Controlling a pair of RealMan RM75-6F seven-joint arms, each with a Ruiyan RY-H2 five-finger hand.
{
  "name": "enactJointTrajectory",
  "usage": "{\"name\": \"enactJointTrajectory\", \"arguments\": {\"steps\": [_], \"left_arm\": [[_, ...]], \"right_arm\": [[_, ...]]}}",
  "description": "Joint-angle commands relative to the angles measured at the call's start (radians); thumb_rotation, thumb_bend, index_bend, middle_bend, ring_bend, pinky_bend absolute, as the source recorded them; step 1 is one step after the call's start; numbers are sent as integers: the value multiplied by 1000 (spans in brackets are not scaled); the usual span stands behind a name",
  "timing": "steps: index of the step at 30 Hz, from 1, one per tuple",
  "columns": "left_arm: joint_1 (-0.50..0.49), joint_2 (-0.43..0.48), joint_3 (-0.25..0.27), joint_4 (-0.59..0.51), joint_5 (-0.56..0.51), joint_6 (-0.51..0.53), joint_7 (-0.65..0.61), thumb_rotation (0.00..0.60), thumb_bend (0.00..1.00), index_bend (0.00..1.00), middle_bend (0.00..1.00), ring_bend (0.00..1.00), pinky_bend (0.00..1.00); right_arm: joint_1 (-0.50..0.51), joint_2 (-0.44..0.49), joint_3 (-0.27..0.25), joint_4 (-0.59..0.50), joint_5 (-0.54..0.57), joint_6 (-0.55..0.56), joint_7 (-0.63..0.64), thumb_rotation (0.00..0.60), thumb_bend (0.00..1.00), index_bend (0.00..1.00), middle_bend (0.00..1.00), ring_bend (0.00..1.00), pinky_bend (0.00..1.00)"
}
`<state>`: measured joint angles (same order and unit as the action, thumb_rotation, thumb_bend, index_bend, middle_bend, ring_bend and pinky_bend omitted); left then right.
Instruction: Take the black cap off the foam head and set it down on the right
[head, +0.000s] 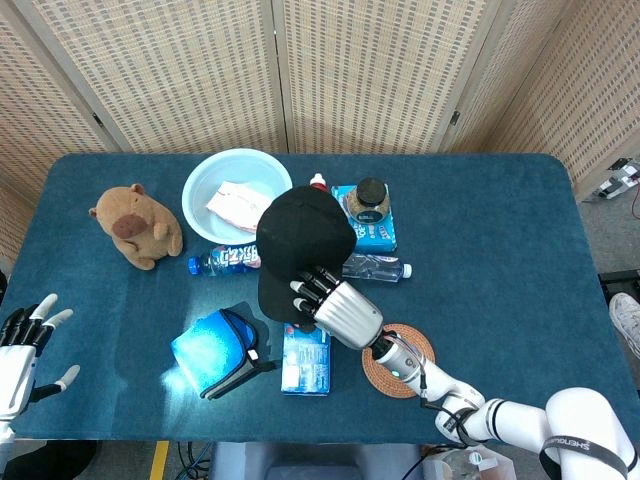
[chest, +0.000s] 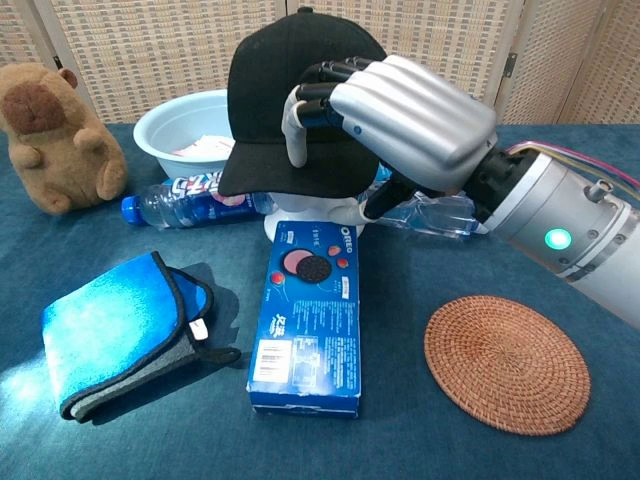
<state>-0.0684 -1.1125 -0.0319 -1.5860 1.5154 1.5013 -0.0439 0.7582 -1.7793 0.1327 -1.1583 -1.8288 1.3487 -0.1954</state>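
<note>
— So where did everything sit relative to the foam head (chest: 305, 212)?

— Starting big: the table (head: 500, 230) lay mostly bare to the head's right, which is where the cap was meant to go. The black cap (chest: 290, 100) sat on top of the foam head, brim pointing toward the robot and angled a little to its left, so its long axis ran from the back of the table toward the front edge.

— And the hands?

— The right hand (chest: 400, 115) was on the head's right side, fingers (chest: 315, 85) curled over the cap's crown and brim from above, thumb tucked under the brim near the head. It looked like a grip on the cap. The left hand (head: 22, 345) was well away to the head's left at the table corner, fingers spread, holding nothing.

— So which arm takes it?

— The right, I'd judge: lift up off the head, then carry toward the woven coaster (chest: 505, 362) side.
</note>
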Motion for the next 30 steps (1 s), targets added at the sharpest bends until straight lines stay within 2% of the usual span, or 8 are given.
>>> {"name": "enactJointTrajectory", "arguments": {"steps": [1, 14, 30], "left_arm": [[1, 0, 0, 2, -1, 1, -1, 600, 191, 201, 42, 11, 0], [0, -4, -1, 9, -5, -1, -8, 600, 191, 201, 42, 11, 0], [2, -7, -1, 16, -7, 2, -11, 600, 191, 202, 42, 11, 0]], "right_arm": [[5, -10, -3, 18, -7, 17, 7, 600, 153, 512, 339, 162, 195], [19, -33, -6, 78, -11, 69, 40, 600, 401, 568, 380, 183, 195], [44, -57, 35, 119, 14, 135, 76, 600, 425, 811, 460, 255, 195]]}}
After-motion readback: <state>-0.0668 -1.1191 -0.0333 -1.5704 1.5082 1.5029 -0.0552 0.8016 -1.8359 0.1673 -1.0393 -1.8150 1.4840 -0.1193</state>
